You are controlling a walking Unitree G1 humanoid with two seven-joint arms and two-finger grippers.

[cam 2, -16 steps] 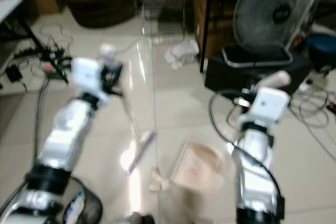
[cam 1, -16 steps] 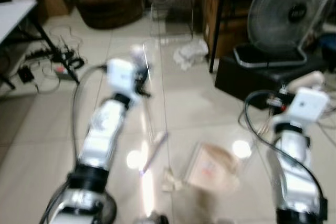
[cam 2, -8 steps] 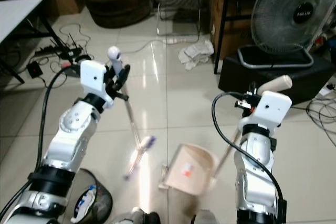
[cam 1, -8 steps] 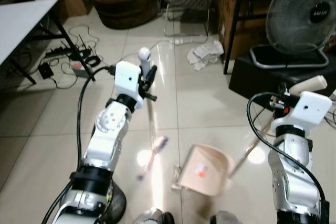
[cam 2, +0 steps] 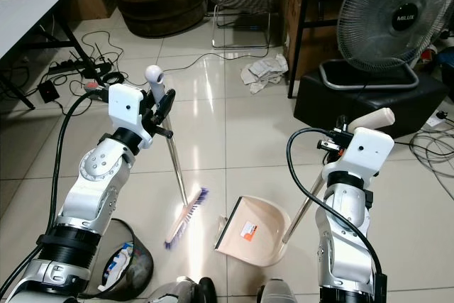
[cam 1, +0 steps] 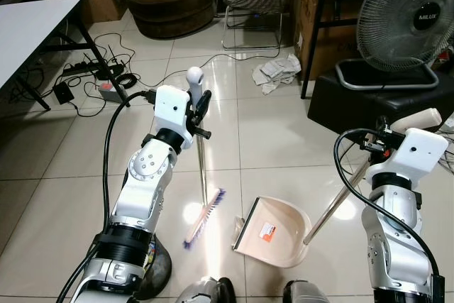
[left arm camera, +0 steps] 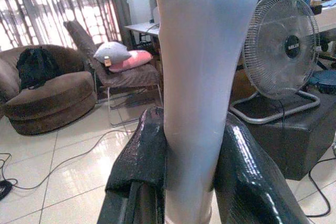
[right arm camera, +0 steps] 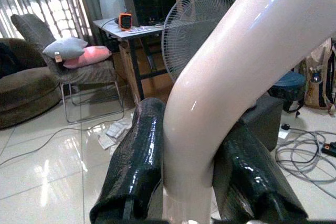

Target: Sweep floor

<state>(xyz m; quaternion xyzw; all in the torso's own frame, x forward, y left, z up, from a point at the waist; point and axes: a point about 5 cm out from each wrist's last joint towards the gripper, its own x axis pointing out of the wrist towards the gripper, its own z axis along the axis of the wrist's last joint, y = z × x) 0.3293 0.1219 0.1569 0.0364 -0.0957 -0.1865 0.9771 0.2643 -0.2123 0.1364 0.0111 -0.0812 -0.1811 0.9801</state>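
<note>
Broom (cam 1: pixel 201 196) and dustpan (cam 1: pixel 277 230) sit side by side on the tiled floor in the left eye view, the bristle head just left of the pan's open mouth, near it but apart. The broom's long axis slants from the left gripper (cam 1: pixel 199 106), which is clamped round the pale top of the stick, down toward the robot's feet; the dustpan's silver handle rises the other way, up and right to the right gripper (cam 1: pixel 386 136). The left arm is therefore the one nearer the bristles, and the coming move probably turns on drawing them rightward across the gap into the pan. Crumpled paper (cam 1: pixel 277 72) lies well beyond both tools, near the table leg; whether any finer dirt lies between broom and pan is too small to make out. In the right eye view a dark bin (cam 2: pixel 125 264) stands by the left arm's base, part cut off by the frame. The left wrist view has both black fingers (left arm camera: pixel 142 161) pressed against the white stick, so the grip is closed on the broom. The right wrist view shows the same for the cream dustpan grip, with fingers (right arm camera: pixel 137 161) tight on either side; the pan itself is hidden below.
</note>
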